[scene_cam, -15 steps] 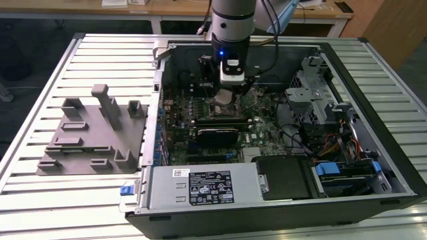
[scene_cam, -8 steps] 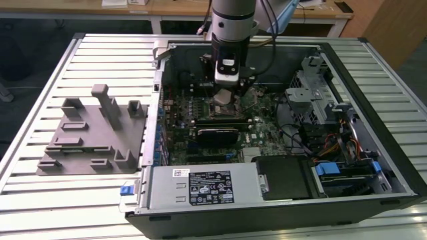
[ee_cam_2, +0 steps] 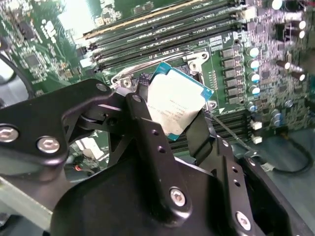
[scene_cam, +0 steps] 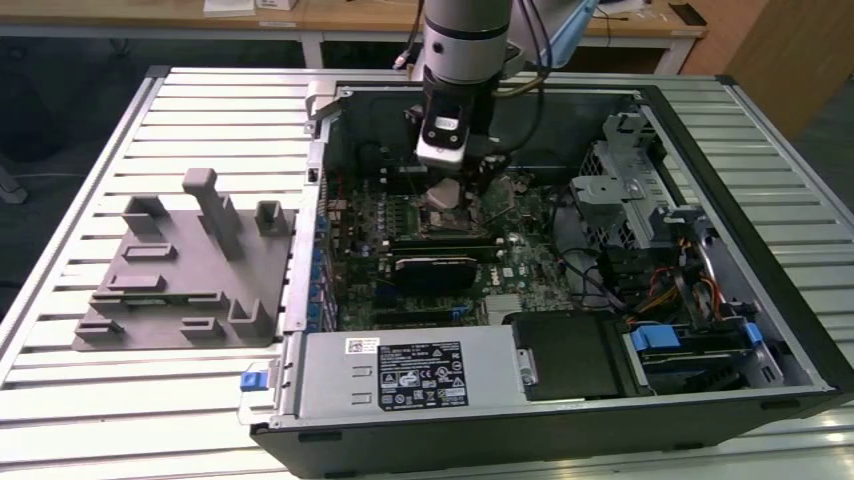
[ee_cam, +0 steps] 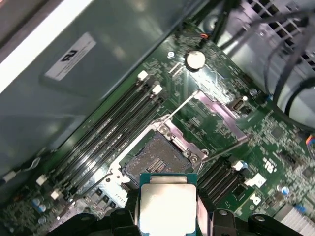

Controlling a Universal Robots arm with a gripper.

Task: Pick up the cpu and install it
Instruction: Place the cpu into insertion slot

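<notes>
The cpu (ee_cam_2: 173,104) is a thin square chip with a silvery top and a green-tan rim. It sits between the two black fingers (ee_cam_2: 147,125) of my gripper (ee_cam_2: 173,125), which is shut on it. In the first wrist view the cpu (ee_cam: 167,209) hangs just above and beside the bare socket (ee_cam: 155,161), whose metal frame (ee_cam: 216,110) is swung up with its wire lever raised. In the exterior view my gripper (scene_cam: 446,172) is inside the computer case, over the motherboard, with the cpu (scene_cam: 445,191) at its tip.
Memory slots (ee_cam: 110,130) run alongside the socket. The case (scene_cam: 747,330) holds a power supply (scene_cam: 400,375) near the front, a drive cage (scene_cam: 638,195) and cables on the exterior view's right. A grey fixture (scene_cam: 187,265) stands on the slatted table at the exterior view's left.
</notes>
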